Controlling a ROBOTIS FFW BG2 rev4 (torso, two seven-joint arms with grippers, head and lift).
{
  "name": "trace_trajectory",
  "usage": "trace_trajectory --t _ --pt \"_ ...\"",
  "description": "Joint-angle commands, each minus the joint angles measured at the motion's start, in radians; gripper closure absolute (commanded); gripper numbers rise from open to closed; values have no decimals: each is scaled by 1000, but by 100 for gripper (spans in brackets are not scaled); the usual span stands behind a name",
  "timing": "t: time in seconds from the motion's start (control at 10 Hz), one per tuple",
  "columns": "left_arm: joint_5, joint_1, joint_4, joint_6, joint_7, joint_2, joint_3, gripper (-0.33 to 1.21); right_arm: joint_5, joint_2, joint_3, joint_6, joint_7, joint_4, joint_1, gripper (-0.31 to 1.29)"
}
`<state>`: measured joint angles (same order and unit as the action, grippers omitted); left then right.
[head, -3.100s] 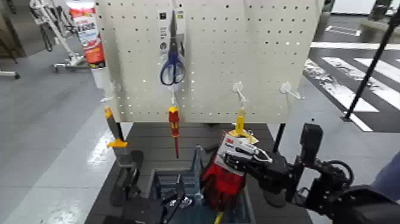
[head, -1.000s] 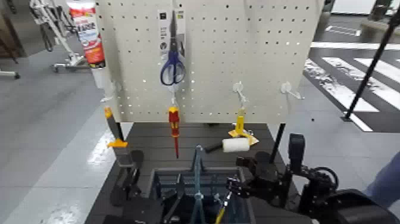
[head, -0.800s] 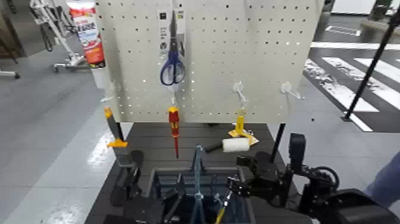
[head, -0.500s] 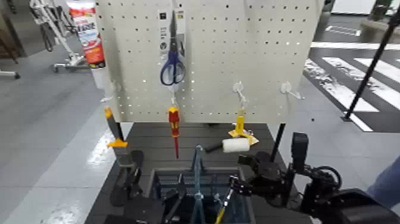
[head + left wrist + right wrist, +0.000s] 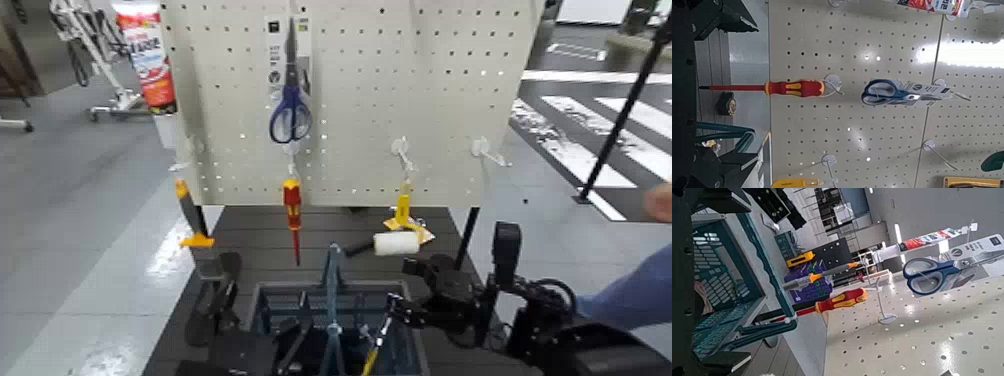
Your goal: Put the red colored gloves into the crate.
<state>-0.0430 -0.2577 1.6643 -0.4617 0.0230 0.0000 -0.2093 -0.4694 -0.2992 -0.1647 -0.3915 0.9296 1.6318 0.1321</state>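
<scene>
From where I stand, this looks like the let-go step, or just past it: the right gripper (image 5: 403,285) is over the right side of the crate (image 5: 382,287), its pincer wide apart with nothing clamped in it. I can't make out the red gloves for certain anywhere; my guess is they're down in the crate, though all I catch inside is a dull reddish patch (image 5: 703,298), too little to call. The left gripper (image 5: 756,94) waits in front of the board (image 5: 852,55), its pincer apart too, near the screwdriver (image 5: 796,88). What's called for next, I'd say, is lifting the right arm clear without catching the handle (image 5: 333,300), and minding that person's hand (image 5: 658,202) off to the right
</scene>
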Motion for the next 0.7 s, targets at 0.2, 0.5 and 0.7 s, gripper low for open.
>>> trace_trajectory --t 0.2,0.5,0.7 --pt "0 0 0 2 0 -46 2 14 -2 0 1 2 -2 -1 0 0" --pt "0 0 0 2 0 -46 5 14 -6 0 5 25 -23 -1 -5 0" --pt "2 1 0 5 0 -44 -2 14 14 2 51 83 -150 69 -63 1"
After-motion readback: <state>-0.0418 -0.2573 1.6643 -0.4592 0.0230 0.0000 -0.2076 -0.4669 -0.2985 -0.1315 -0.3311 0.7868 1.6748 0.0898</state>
